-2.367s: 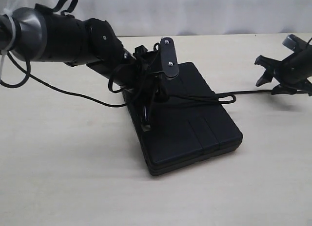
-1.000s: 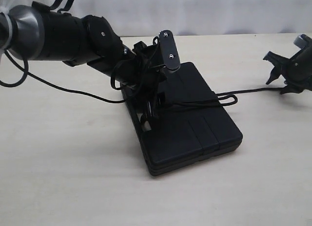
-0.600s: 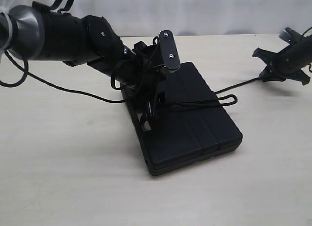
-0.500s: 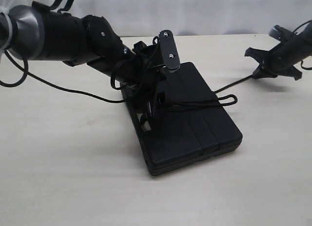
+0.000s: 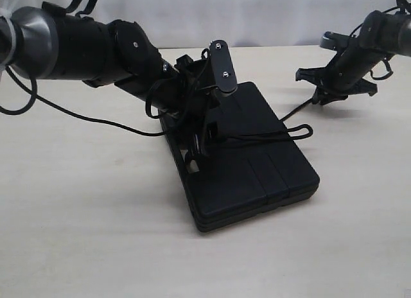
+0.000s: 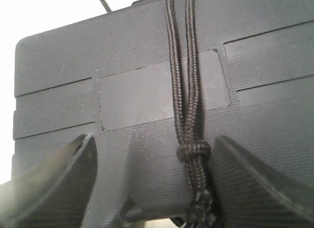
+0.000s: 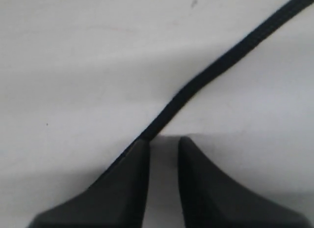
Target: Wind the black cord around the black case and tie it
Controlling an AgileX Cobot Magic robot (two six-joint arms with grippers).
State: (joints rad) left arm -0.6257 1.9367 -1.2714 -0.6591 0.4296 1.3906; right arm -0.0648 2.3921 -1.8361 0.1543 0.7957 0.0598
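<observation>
The black case [image 5: 257, 176] lies flat mid-table. The black cord [image 5: 297, 110] crosses its top and runs right to my right gripper [image 5: 313, 86], which hangs low over the table beyond the case's far right corner. In the right wrist view the cord [image 7: 221, 61] meets the outer edge of one fingertip [image 7: 140, 149]. The narrow gap of that gripper [image 7: 164, 139] shows only table. My left gripper [image 5: 205, 115] stands part open over the case's left end. Close up, a doubled cord with a knot [image 6: 194, 152] lies on the case [image 6: 147, 95] between the left gripper's [image 6: 157, 184] fingers, beside one finger [image 6: 250, 184].
A thin glossy cable [image 5: 96, 123] trails from the left arm across the table to the case's left side. The pale tabletop [image 5: 96, 234] runs wide in front of the case, and a white backdrop [image 5: 270, 15] closes the far edge.
My right gripper has swung left toward the case and risen in the view, and the cord's free stretch has followed. The left arm and the case have not moved.
</observation>
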